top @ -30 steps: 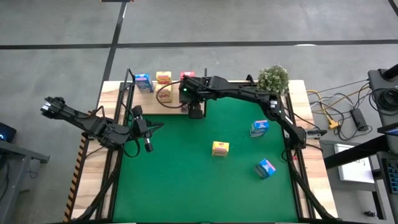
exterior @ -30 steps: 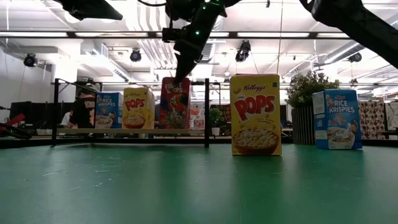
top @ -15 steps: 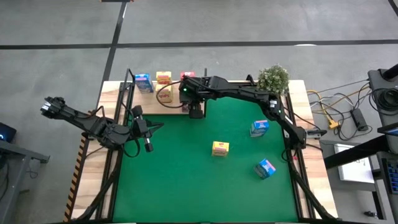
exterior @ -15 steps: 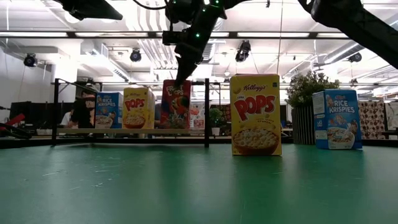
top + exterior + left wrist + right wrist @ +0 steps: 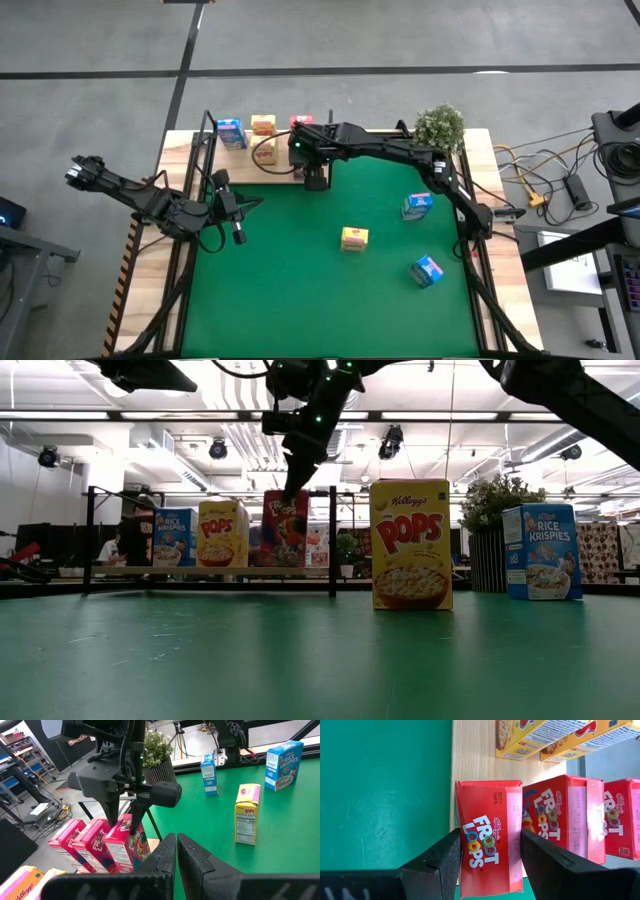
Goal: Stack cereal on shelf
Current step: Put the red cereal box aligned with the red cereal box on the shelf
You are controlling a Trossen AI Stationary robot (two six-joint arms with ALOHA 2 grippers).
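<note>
The right gripper (image 5: 487,865) straddles the front Froot Loops box (image 5: 490,837), fingers (image 5: 440,865) alongside its flat printed cardboard faces; since a second ago the box has settled upright on the light-wood shelf (image 5: 285,172), at the far edge. The left gripper (image 5: 176,851) stays shut, over the left part of the green mat (image 5: 330,290).

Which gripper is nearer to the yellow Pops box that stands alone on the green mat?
The right. The right gripper is at the shelf, behind the yellow Pops box, closed on a Froot Loops box. The left gripper waits farther away, near the mat's left edge.
</note>
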